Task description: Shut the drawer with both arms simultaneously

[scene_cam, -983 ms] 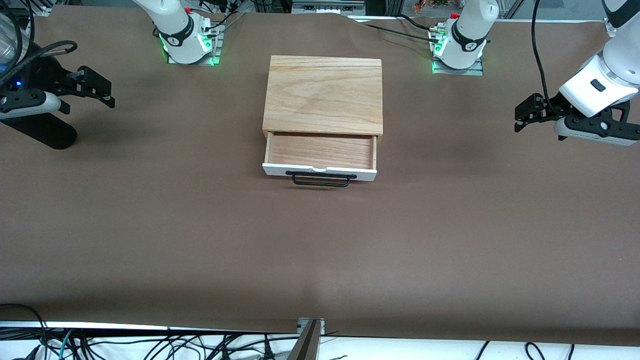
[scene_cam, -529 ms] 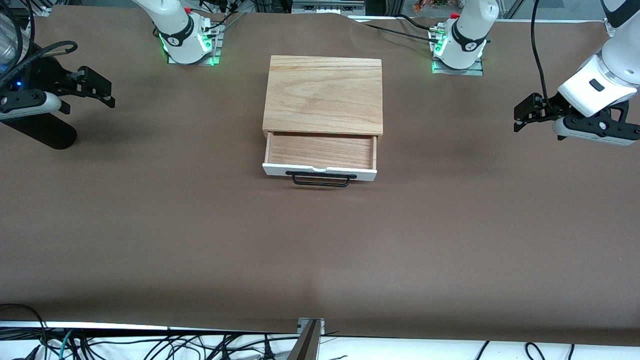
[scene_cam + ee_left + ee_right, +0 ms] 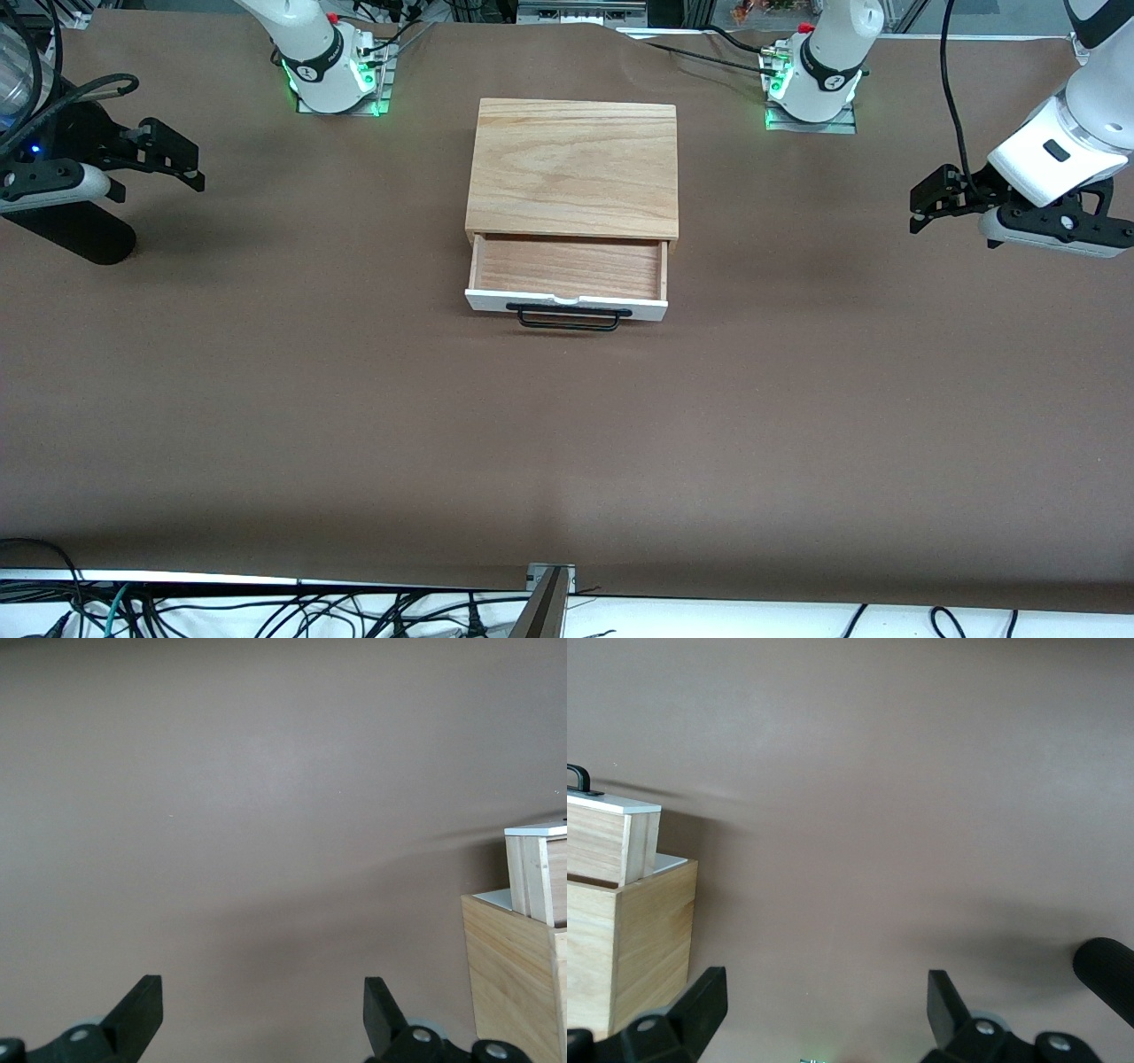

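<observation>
Two grippers hang with fingers spread and empty, the left gripper (image 3: 921,208) at the frame's right edge and the right gripper (image 3: 182,159) at its upper left, while the drawer (image 3: 567,276) juts open from the oak box (image 3: 574,168) at upper centre.

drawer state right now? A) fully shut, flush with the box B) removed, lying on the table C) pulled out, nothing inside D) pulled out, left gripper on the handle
C: the shallow light-wood drawer with the white front panel sticks out of the light oak box, its tray bare, while the left gripper and right gripper hang apart from it over the table's ends, jaws open.
</observation>
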Robot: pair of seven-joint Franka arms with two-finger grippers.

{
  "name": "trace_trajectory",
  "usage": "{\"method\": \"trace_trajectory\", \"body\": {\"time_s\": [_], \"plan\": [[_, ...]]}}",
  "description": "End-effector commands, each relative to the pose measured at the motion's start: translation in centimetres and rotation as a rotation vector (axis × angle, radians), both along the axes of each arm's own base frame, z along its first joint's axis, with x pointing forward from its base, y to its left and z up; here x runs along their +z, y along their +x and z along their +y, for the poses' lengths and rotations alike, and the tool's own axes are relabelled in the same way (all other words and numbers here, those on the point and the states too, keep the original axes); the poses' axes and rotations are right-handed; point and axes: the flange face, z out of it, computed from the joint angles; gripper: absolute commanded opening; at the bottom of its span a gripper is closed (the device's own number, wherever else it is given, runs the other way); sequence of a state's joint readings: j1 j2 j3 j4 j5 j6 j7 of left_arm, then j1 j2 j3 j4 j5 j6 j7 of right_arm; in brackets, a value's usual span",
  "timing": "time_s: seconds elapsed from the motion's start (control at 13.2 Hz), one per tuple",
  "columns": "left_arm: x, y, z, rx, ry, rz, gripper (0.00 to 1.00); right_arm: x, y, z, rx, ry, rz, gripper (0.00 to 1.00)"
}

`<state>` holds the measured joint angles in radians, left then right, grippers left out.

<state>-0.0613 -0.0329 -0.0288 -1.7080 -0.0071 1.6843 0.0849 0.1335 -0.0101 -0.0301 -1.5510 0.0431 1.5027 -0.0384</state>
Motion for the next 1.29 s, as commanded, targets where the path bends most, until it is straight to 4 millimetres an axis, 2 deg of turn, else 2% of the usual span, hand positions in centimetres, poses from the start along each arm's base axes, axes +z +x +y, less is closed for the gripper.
{"method": "trace_trajectory", "body": {"time_s": [0.0,0.15,0.3,0.45,0.61,0.76,0.91,0.98,1.21], "plan": [[0.2,-0.6,-0.2,-0.005,0.003,0.015,1.0,0.0,-0.2,0.3,-0.009,0.013,0.007,1.0],[0.2,-0.6,-0.2,-0.005,0.003,0.017,1.0,-1.3,0.4,0.7,-0.003,0.013,0.028,1.0],[0.3,-0.5,-0.7,-0.013,-0.003,0.014,1.0,-3.8,1.6,3.3,0.035,0.011,0.064,1.0],[-0.6,0.0,-3.2,-0.026,-0.122,0.041,1.0,-7.0,3.1,6.4,0.067,0.06,0.089,1.0],[-4.0,2.3,-6.4,-0.035,-0.191,0.095,1.0,-10.9,5.2,9.1,0.074,0.126,0.108,1.0],[-7.6,5.3,-10.3,-0.011,-0.244,0.096,1.0,-15.4,6.5,13.0,0.095,0.172,0.124,1.0],[-11.0,6.4,-15.2,0.007,-0.27,0.072,1.0,-19.5,7.4,16.9,0.092,0.234,0.138,1.0],[-13.0,6.9,-17.6,-0.009,-0.277,0.051,1.0,-21.0,8.2,17.9,0.05,0.281,0.146,1.0],[-18.4,8.0,-22.5,-0.032,-0.287,-0.024,1.0,-25.0,10.5,21.4,0.005,0.373,0.154,1.0]]}}
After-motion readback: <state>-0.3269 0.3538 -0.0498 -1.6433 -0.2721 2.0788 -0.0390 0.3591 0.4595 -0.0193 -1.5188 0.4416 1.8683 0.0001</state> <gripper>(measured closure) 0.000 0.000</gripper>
